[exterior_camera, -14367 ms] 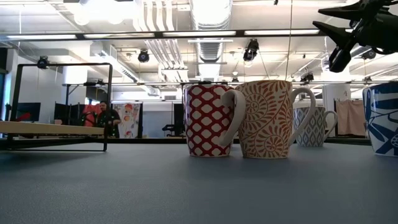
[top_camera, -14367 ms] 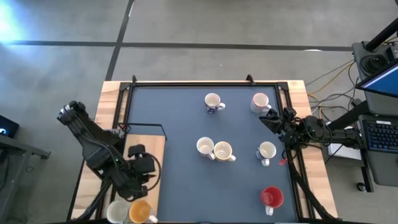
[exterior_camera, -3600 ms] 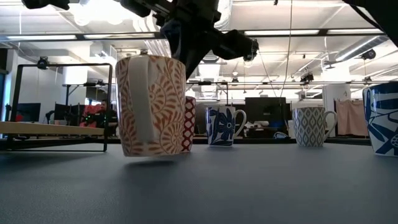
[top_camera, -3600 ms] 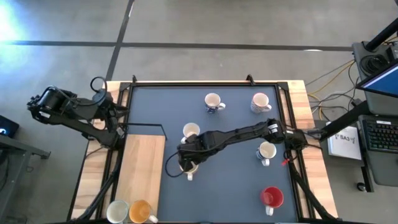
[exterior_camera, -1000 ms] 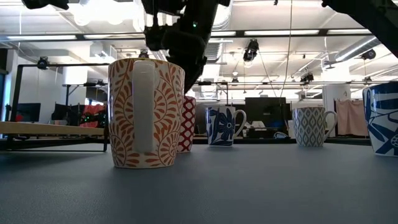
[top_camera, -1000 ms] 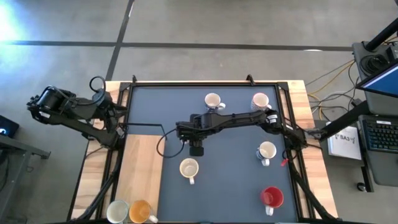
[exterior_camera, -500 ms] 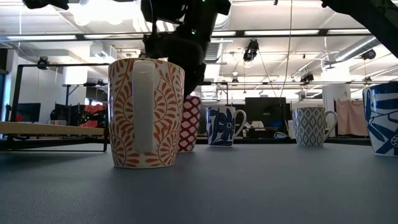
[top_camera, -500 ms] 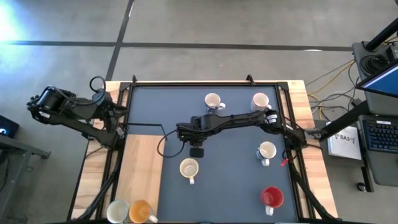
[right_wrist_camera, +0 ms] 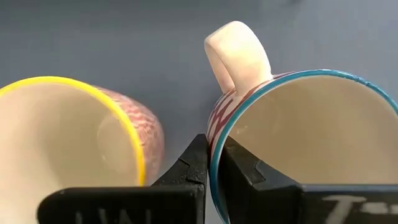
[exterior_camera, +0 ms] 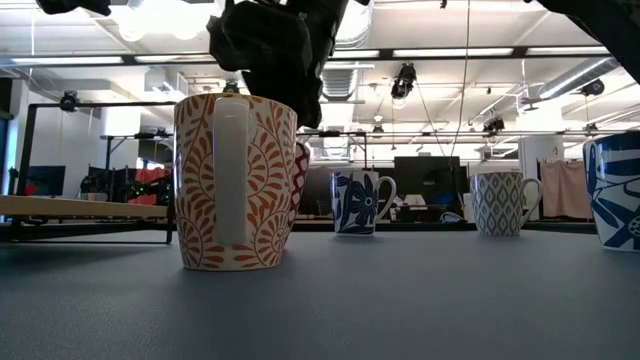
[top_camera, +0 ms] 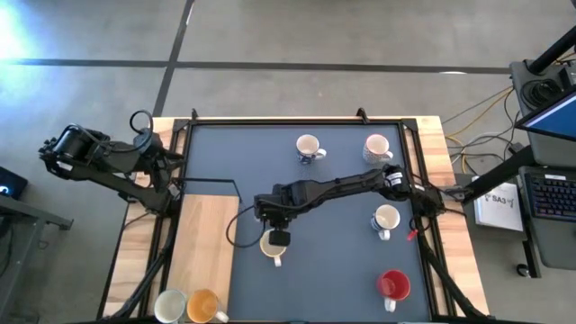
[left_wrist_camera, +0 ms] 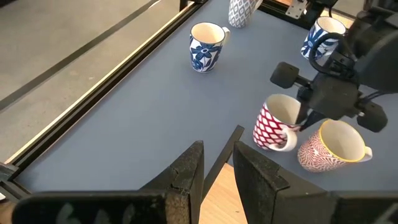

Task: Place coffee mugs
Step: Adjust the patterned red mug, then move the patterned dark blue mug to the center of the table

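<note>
My right gripper [top_camera: 277, 236] reaches to the table's middle and is shut on a red diamond-patterned coffee mug with a teal rim [left_wrist_camera: 277, 124] [right_wrist_camera: 298, 130]. Right beside it, a fern-patterned mug with a yellow rim [exterior_camera: 235, 180] [left_wrist_camera: 333, 146] stands on its base. In the high view the arm hides the red-patterned mug. My left gripper [left_wrist_camera: 214, 168] waits open by the table's left edge, with nothing between its fingers. My right gripper pinches the red-patterned mug's rim [right_wrist_camera: 214, 134] just beside the handle [right_wrist_camera: 239, 53]. One finger [right_wrist_camera: 239, 165] is inside the mug and the other [right_wrist_camera: 193, 162] outside. The fingers come from above, pointing down. The mug sits tilted; whether its base is off the table I cannot tell.
A blue-flower mug [top_camera: 308, 147] and another mug [top_camera: 376, 147] stand at the far side. One mug [top_camera: 385, 218] stands at the right and a red mug [top_camera: 392, 285] near right. Two mugs [top_camera: 187, 306] stand at the near end of the wooden board [top_camera: 209, 243].
My right gripper has gone toward the table's near edge, up to the fern-patterned mug. The red-patterned mug has come along with it and now shows closer behind the fern-patterned mug.
</note>
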You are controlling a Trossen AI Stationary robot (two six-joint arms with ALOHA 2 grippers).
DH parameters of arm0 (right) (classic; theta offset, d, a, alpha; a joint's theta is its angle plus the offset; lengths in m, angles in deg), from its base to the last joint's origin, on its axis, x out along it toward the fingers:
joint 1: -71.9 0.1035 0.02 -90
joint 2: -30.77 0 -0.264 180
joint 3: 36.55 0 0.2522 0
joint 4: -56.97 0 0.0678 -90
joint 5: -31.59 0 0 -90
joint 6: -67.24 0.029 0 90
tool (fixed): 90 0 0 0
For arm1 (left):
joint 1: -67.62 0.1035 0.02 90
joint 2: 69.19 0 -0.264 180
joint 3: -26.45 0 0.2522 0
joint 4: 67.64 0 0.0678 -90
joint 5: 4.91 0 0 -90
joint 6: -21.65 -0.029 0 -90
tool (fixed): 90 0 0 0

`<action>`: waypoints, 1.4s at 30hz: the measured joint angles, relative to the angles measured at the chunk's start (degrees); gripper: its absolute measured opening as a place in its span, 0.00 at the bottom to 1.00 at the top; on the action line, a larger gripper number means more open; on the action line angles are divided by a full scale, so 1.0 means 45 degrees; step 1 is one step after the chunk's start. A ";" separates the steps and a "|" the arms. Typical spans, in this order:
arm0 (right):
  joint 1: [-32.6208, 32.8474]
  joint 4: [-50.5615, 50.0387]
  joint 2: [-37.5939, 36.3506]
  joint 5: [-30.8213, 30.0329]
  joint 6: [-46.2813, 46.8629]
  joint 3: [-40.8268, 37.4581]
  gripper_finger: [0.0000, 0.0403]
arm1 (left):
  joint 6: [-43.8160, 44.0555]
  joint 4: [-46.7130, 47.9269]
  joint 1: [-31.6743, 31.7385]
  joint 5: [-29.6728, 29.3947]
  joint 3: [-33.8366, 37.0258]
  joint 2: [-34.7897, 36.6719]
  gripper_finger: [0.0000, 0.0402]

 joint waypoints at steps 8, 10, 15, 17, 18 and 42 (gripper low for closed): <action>0.0091 0.0087 0.0000 -0.0043 0.0334 0.0024 0.14 | 0.0105 -0.0005 0.0000 0.0000 0.0000 -0.0001 0.17; 0.0091 0.0054 0.0000 -0.0034 0.0464 0.0024 0.19 | 0.0163 -0.0005 0.0000 0.0000 0.0000 -0.0001 0.17; 0.0091 -0.0099 -0.0024 -0.0046 0.0714 0.0138 0.28 | 0.0199 -0.0005 0.0000 0.0000 0.0000 -0.0001 0.17; 0.0056 -0.0261 -0.0024 -0.0108 0.0788 0.0543 0.30 | 0.0199 -0.0003 0.0000 0.0000 0.0002 -0.0001 0.17; 0.0032 -0.0301 -0.0051 -0.0192 0.0793 0.0766 0.31 | 0.0199 0.0000 0.0000 0.0000 0.0000 -0.0001 0.17; -0.4049 -0.5168 -0.0330 -0.2989 -0.0692 0.2981 0.29 | 0.0204 -0.0005 0.0000 0.0000 0.0001 -0.0001 0.17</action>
